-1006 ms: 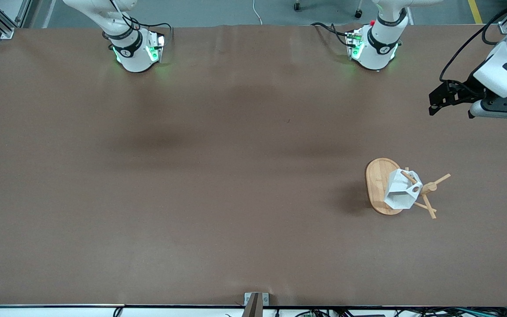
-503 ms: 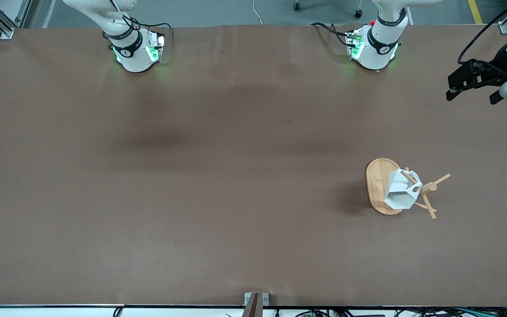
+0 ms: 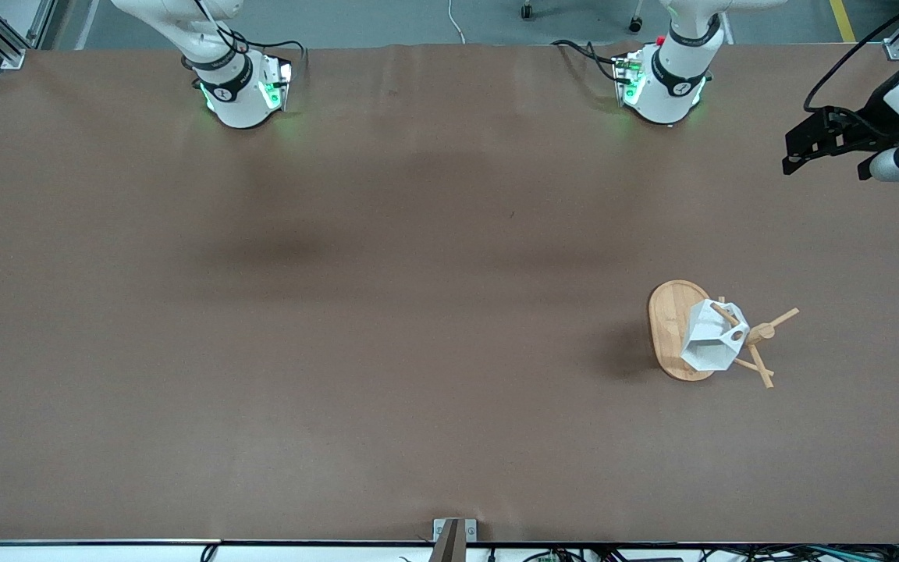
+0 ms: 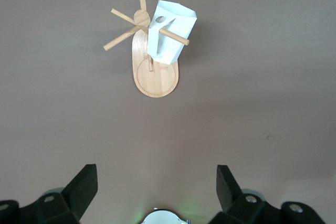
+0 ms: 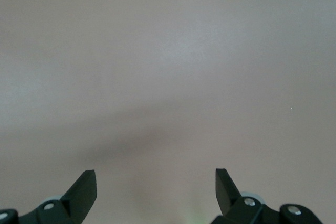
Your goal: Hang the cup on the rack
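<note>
On rack: cup, hung.

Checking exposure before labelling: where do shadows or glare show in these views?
Front view: soft dark shadow on the table beside the rack, toward the right arm's end; green glow at both bases. Left wrist view: cup bright white, no glare. Right wrist view: a faint diagonal shadow.

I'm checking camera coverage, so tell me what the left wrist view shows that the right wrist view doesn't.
Only the left wrist view shows the rack with the cup hung on one of its pegs, and nothing gripping it. Only the right wrist view shows a stretch of bare table with a soft shadow across it, no objects. Both show brown tabletop and that arm's own gripper with jaws open and empty: the left gripper and the right gripper.
</note>
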Action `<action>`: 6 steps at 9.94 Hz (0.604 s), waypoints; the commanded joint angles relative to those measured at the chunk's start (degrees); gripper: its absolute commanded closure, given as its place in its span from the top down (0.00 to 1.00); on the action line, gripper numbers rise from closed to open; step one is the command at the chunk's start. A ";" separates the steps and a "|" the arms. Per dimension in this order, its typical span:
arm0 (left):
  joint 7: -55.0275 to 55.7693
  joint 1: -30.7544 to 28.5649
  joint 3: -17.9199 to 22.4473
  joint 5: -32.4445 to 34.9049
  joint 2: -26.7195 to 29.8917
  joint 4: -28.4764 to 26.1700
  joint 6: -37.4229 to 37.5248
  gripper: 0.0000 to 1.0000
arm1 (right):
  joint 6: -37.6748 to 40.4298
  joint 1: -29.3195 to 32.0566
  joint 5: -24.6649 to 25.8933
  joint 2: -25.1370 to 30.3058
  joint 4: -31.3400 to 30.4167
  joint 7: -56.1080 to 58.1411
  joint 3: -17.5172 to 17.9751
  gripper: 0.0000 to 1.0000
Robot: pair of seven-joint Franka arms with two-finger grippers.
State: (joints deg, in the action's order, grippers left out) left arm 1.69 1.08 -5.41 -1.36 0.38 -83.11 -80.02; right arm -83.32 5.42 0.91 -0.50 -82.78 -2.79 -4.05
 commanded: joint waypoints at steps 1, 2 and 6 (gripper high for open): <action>0.25 0.15 0.57 -0.57 0.41 -2.67 -0.92 1.00 | 0.26 0.56 -0.56 -0.29 0.60 0.41 0.27 1.00; 0.25 0.15 0.66 -0.49 0.50 -2.93 -2.58 1.00 | 0.35 0.56 -0.56 -0.29 0.60 0.41 0.27 1.00; 0.51 0.15 1.63 -0.40 0.67 -3.63 -4.09 1.00 | 0.35 0.56 -0.65 -0.29 0.60 0.41 0.18 1.00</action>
State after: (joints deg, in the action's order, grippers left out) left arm 1.69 1.05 -4.14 -1.36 0.38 -83.91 -83.17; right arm -83.32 5.42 0.91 -0.50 -82.78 -2.79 -4.09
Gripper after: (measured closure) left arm 0.000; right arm 0.000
